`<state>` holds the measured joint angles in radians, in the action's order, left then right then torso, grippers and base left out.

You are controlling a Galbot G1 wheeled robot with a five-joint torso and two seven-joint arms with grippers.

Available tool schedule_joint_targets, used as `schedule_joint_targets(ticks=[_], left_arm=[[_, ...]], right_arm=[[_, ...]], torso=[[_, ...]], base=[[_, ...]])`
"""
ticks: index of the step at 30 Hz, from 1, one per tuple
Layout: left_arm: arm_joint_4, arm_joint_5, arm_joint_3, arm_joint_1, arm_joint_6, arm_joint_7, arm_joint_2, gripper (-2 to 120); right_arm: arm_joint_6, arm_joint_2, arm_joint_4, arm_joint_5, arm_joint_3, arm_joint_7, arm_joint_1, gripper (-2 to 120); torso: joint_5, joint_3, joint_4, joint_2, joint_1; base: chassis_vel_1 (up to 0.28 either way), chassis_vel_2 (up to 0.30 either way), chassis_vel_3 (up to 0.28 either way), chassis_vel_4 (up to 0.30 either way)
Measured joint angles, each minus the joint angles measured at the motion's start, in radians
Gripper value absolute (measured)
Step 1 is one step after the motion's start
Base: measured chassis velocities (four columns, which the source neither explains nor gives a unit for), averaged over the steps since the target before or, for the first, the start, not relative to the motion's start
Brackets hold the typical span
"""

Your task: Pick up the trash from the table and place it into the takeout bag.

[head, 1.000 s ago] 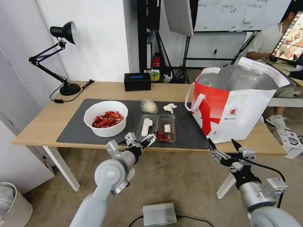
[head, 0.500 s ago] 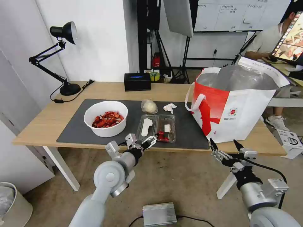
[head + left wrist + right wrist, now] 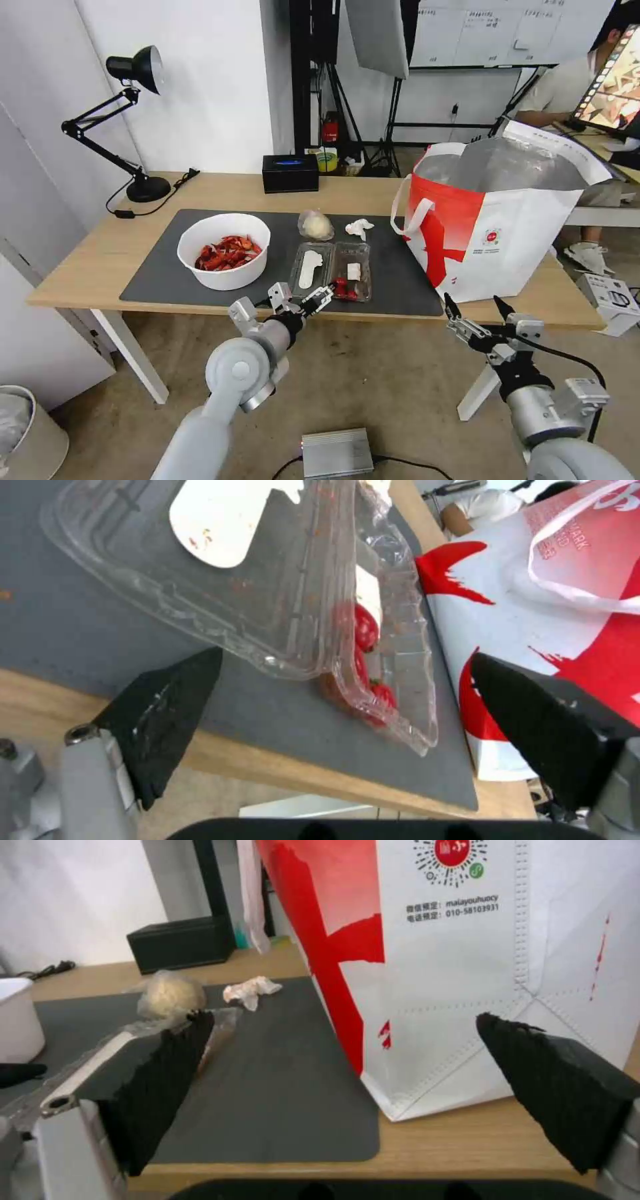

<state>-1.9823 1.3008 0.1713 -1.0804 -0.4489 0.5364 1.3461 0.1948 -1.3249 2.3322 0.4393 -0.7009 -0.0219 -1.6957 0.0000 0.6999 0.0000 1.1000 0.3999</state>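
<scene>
Trash lies spread over the dark grey mat (image 3: 400, 280) on the light-wood desk (image 3: 100, 257). A white round bowl of red crayfish shells (image 3: 224, 250) sits toward the mat's left end; the small clear bag with a pale lump (image 3: 315, 225) and the crumpled white tissue (image 3: 359, 227) lie side by side farther back, apart from each other. The clear plastic clamshell box (image 3: 331, 269) lies open near the mat's front edge, with red tomatoes (image 3: 363, 627) gathered in its right half.

At the desk's right end stands the red-and-white takeout bag (image 3: 497, 233), upright, its mouth open and the silver foil lining showing — its base rests partly on the mat's right end.

Just off the front edge of the desk, the left gripper (image 3: 298, 299) hovers before the clamshell box, jaws apart and holding nothing; in the left wrist view its dark fingers (image 3: 167, 715) frame the near corner of the box without touching it. The right gripper (image 3: 475, 308) hangs higher, in front of the takeout bag — jaws wide apart and empty.

A black tissue box (image 3: 290, 173) sits at the back of the desk, and a black desk lamp (image 3: 130, 120) at its far left corner.
</scene>
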Motion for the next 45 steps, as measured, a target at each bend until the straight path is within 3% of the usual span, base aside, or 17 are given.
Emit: schedule_joint_targets(ticks=[26, 33, 38, 42, 45], left_arm=[[0.053, -0.188, -0.028, -0.022, 0.150, -0.215, -0.009, 100], [0.066, -0.246, -0.048, -0.022, 0.211, -0.312, -0.009, 100], [0.066, -0.265, -0.055, -0.020, 0.226, -0.347, -0.014, 100], [0.066, -0.310, -0.063, -0.022, 0.242, -0.423, -0.021, 100], [0.064, -0.332, -0.068, -0.024, 0.246, -0.446, -0.023, 100]], right_arm=[[-0.021, -0.012, -0.022, -0.020, 0.023, 0.004, 0.004, 100], [-0.024, -0.012, -0.022, -0.020, 0.021, 0.005, 0.003, 100], [-0.025, -0.012, -0.022, -0.020, 0.020, 0.005, 0.002, 100], [-0.028, -0.014, -0.022, -0.020, 0.019, 0.006, -0.001, 100], [-0.032, -0.015, -0.022, -0.020, 0.019, 0.007, -0.003, 100]], torso=[[0.0000, 0.000, 0.0001, 0.000, 0.000], [-0.0001, 0.000, 0.0000, 0.000, 0.000], [0.0000, 0.000, 0.0000, 0.000, 0.000], [0.0000, 0.000, 0.0000, 0.000, 0.000], [-0.0001, 0.000, 0.0000, 0.000, 0.000]], base=[[0.000, 0.000, 0.000, 0.000], [0.000, 0.000, 0.000, 0.000], [0.000, 0.000, 0.000, 0.000], [0.000, 0.000, 0.000, 0.000], [0.000, 0.000, 0.000, 0.000]])
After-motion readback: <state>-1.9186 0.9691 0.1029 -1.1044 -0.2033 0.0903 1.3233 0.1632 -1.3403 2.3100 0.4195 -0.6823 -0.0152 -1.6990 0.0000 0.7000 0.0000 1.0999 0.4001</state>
